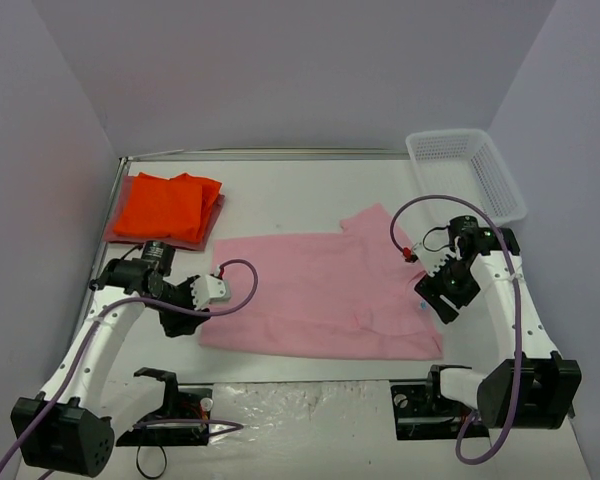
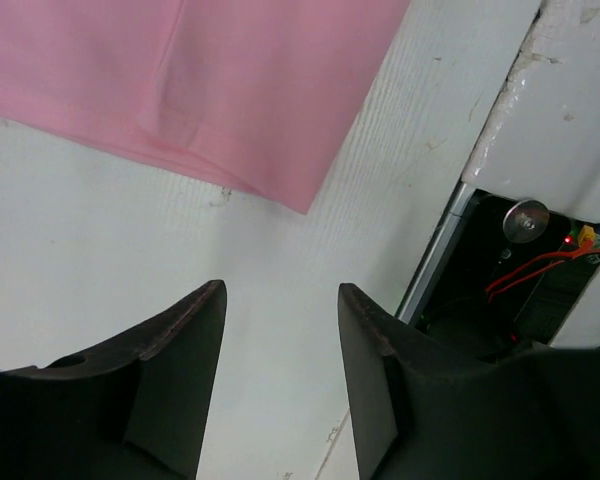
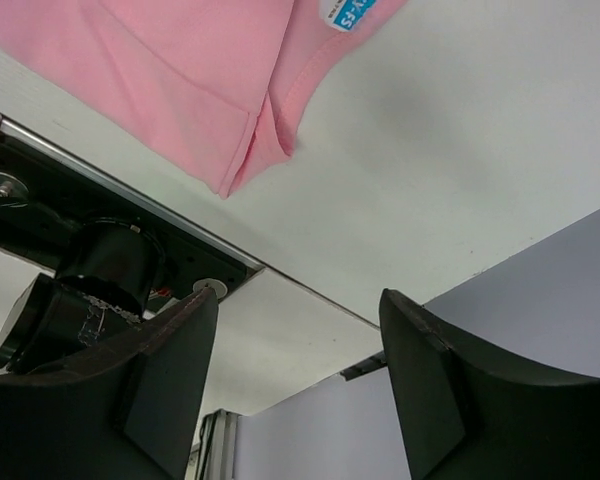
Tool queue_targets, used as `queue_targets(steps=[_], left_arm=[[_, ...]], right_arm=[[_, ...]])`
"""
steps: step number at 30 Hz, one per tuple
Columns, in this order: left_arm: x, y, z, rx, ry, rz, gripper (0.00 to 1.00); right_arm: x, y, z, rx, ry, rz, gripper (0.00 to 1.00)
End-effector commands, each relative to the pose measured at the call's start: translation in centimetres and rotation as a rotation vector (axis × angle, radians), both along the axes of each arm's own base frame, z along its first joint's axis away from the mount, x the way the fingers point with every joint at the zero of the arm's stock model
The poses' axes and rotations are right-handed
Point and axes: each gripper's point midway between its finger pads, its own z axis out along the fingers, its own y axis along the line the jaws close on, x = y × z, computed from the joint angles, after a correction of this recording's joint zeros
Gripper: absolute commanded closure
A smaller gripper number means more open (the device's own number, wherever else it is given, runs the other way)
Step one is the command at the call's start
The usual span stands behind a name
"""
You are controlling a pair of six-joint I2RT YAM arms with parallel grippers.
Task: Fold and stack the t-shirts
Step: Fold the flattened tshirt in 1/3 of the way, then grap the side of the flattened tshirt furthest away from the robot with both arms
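Pink cloth is where our risk lies: the light pink t-shirt [image 1: 320,295] lies across the middle of the table [image 1: 280,195], only partly folded, with one sleeve [image 1: 370,225] poking out toward one o'clock and a rumpled ridge near its four o'clock corner. The orange t-shirt [image 1: 165,205] is already folded at about ten o'clock, lying on the pinkish-red t-shirt [image 1: 180,243], and the basket [image 1: 500,175] stands at two o'clock, well apart from both. Our left gripper [image 2: 280,380] is released, its jaws apart with nothing between them, hanging over bare table just off the shirt's seven o'clock corner. Our right gripper [image 3: 300,390] is likewise released and holds nothing, hanging off the four o'clock corner near the blue label [image 3: 355,12]. We judge the first danger to be a bad pinch. The near hem lies in doubled layers at both corners, so a shallow closing may catch only the top layer and peel the fold open, or the jaws may close on the table beside the edge and take no cloth at all. A second danger is uneven lifting: if one arm rises or travels ahead of the other, the soft cloth will skew and the fold will come out crooked. The stray sleeve could also stay outside the fold and leave a lumpy bundle that would sit badly on the stack at ten o'clock. Carrying it there, a loose hold could drag the orange shirt askew.
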Motion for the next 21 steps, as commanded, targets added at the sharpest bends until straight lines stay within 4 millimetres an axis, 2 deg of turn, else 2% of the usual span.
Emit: queue_targets(steps=[1,2,4,5,6,7,8,9,10,11,12,13,14,15,16,18,19,21], left_arm=[[1.9,-0.9,1.6,-0.038,-0.069,-0.011,0.53],[2.5,-0.9,1.5,-0.035,-0.061,0.019,0.53],[5.9,-1.3,1.9,-0.052,-0.121,0.091,0.52],[6.1,-1.3,1.7,-0.055,-0.098,0.115,0.51],[7.8,-1.6,2.1,-0.072,-0.131,0.142,0.50],[8.6,-1.9,1.6,-0.088,-0.086,0.191,0.50],[9.3,-2.2,1.8,-0.111,-0.076,0.206,0.50],[10.8,-3.0,2.9,-0.162,-0.087,0.224,0.50],[11.7,-3.4,2.1,-0.165,-0.044,0.233,0.50],[12.7,-3.7,2.3,-0.181,-0.048,0.242,0.50],[14.3,-4.0,3.1,-0.198,-0.071,0.254,0.50],[15.4,-4.2,2.2,-0.201,-0.028,0.291,0.50],[16.2,-4.4,2.2,-0.213,-0.027,0.295,0.50],[17.1,-4.5,2.1,-0.219,-0.020,0.305,0.50],[18.5,-4.8,1.9,-0.237,0.006,0.332,0.50],[19.6,-4.7,1.7,-0.250,0.038,0.351,0.52],[20.4,-5.0,1.5,-0.265,0.060,0.338,0.53],[19.7,-4.9,0.9,-0.267,0.121,0.325,0.62]], right_arm=[[0.7,-0.6,1.4,-0.028,0.003,0.010,0.38],[1.3,-0.5,1.5,-0.021,-0.003,0.010,0.38],[4.0,0.0,2.2,0.009,-0.070,-0.007,0.38],[4.8,0.3,2.4,0.025,-0.078,-0.004,0.38],[5.6,0.6,2.6,0.045,-0.086,-0.006,0.38],[7.3,1.0,3.7,0.065,-0.130,-0.016,0.38],[8.7,1.3,3.3,0.088,-0.118,-0.026,0.38],[9.8,2.1,3.6,0.131,-0.131,-0.044,0.37],[10.9,2.4,3.7,0.152,-0.140,-0.050,0.37],[13.0,2.7,4.0,0.173,-0.160,-0.055,0.37],[14.1,3.5,4.1,0.215,-0.166,-0.057,0.37],[14.9,3.8,4.0,0.235,-0.163,-0.062,0.37],[16.5,4.3,3.8,0.253,-0.151,-0.065,0.37],[17.3,4.6,3.7,0.264,-0.147,-0.068,0.38],[18.2,5.1,2.5,0.285,-0.110,-0.073,0.38],[19.6,5.7,2.6,0.296,-0.112,-0.060,0.38],[20.1,5.8,1.5,0.298,-0.082,-0.067,0.39],[20.6,5.8,1.1,0.300,-0.070,-0.067,0.39]])
